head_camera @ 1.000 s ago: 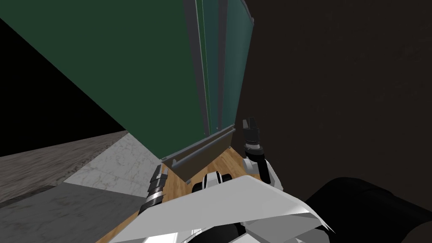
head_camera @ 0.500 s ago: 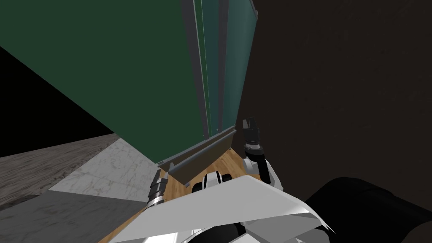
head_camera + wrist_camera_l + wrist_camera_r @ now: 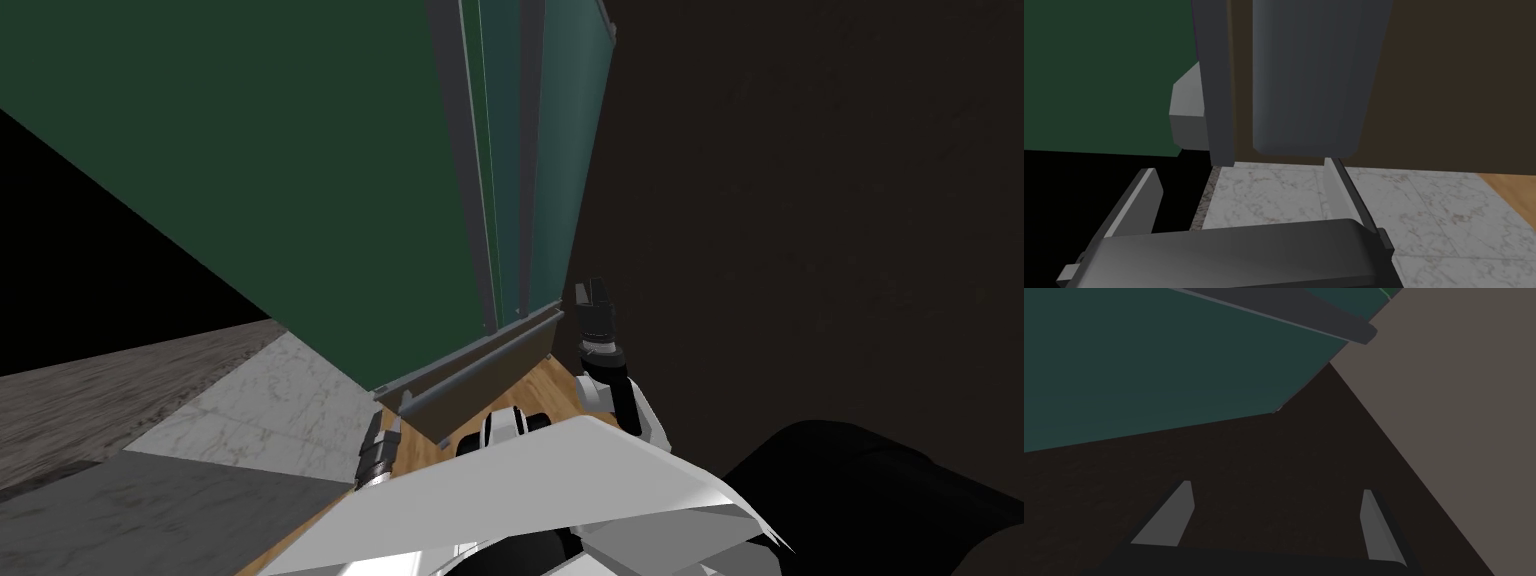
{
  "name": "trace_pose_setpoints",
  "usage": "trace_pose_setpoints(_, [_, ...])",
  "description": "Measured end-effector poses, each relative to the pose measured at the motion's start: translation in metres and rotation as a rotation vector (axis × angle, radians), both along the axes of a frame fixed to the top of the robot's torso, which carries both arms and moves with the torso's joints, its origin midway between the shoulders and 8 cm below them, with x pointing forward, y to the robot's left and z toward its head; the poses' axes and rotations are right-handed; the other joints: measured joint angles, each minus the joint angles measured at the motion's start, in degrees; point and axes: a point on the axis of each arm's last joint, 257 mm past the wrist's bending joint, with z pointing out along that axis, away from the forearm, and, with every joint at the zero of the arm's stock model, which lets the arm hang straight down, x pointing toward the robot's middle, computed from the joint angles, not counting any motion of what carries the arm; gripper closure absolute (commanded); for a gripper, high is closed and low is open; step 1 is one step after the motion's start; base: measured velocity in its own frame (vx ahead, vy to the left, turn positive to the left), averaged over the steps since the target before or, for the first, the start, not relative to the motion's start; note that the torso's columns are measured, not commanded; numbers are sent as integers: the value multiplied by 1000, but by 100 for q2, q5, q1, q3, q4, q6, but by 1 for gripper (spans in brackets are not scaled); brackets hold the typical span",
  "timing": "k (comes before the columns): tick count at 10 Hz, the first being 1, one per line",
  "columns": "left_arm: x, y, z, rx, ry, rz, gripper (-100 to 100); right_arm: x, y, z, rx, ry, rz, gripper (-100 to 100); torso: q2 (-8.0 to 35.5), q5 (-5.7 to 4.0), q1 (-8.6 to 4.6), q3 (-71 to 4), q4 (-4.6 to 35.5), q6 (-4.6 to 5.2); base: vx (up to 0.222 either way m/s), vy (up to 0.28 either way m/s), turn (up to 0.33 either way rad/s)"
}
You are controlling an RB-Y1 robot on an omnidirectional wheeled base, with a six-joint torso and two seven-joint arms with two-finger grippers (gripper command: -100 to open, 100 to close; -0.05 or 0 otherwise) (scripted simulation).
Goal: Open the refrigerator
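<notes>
Presently catalogued, largest first.

1. Fridge [image 3: 300, 180]: tall, green, straight ahead and very close. Grey strips run down its front. Judged not yet opened.
2. Wall [image 3: 800, 200]: dark, to the fridge's right.
3. Floor [image 3: 250, 400]: marble tile by the fridge's foot, wood nearer the base.
4. Panel [image 3: 1449, 85]: brown, low along the fridge's foot.
5. Bar [image 3: 1314, 75]: grey, rounded, mounted on the panel. Judged to be the handle to pull.
6. Left gripper [image 3: 1239, 170]: low at the fridge's foot, by the bar's left end. Its 2 fingers are spread wide and hold nothing.
7. Right gripper [image 3: 1276, 486]: raised beside the fridge's right edge, facing the wall. Its 2 fingers are spread and empty.

Step in hand, as judged: bringing the left gripper onto the bar.

Method:
- Shift the hand sideways toward the panel until the bar sits centred in the gap.
- Advance until both fingers pass the bar's end.
- Close squarely across the bar's width.
- Pull only once the grip is firm. A grip on the very tip is likely to slip off.

Position:
- The bar's end lies just beyond the fingertips, touching neither.
- It stands nearly in line with the panel-side finger [image 3: 1335, 195].
- It is well aside of the green-side finger [image 3: 1141, 200].
- The bar is not yet between them, and a straight push would likely butt the panel-side finger against its end.
</notes>
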Motion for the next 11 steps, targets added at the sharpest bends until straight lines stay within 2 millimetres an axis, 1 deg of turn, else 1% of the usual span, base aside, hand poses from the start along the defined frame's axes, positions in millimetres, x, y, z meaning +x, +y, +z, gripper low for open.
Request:
trace_pose_setpoints(1, [-6, -4, -12, -21, 11, 15, -100, 0, 0, 0, 0, 0, 0, 0, -10, 12, -3, -3, -5, 13, 54, -13, 32])
trace_pose_setpoints(2, [-15, -9, -16, -41, 15, 31, -100, 0, 0, 0, 0, 0, 0, 0, -7, 14, -16, -2, 2, 28, 24, -20, -43])
trace_pose_setpoints(3, [-12, -17, -23, -62, 24, 29, -100, 0, 0, 0, 0, 0, 0, 0, 9, -12, -16, 3, 12, 4, 21, -38, -63])
trace_pose_setpoints(4, [-11, -30, -30, -90, 28, 30, -100, 0, 0, 0, 0, 0, 0, 0, 31, -33, -12, 11, 19, -27, 36, -29, 15])
trace_pose_setpoints(5, [-13, -42, -38, -119, 34, 37, -100, 0, 0, 0, 0, 0, 0, 0, 39, -37, 0, 14, 21, -37, 34, -22, 22])
trace_pose_setpoints(7, [-15, -59, -41, -165, 29, 54, -100, 0, 0, 0, 0, 0, 0, 0, 42, -30, 11, 17, 20, -32, 13, -6, 11])
trace_pose_setpoints(8, [-15, -60, -41, -167, 29, 55, -100, 0, 0, 0, 0, 0, 0, 0, 40, -31, 13, 16, 20, -34, 29, 7, 16])
trace_pose_setpoints(10, [-5, -56, -37, -164, 27, 53, -100, 0, 0, 0, 0, 0, 0, 0, 27, -36, 11, 5, 18, -38, 36, 13, 7])
trace_pose_setpoints(11, [-5, -56, -37, -165, 29, 53, 100, 0, 0, 0, 0, 0, 0, 0, 39, -38, 4, 12, 20, -39, -27, -4, -20])
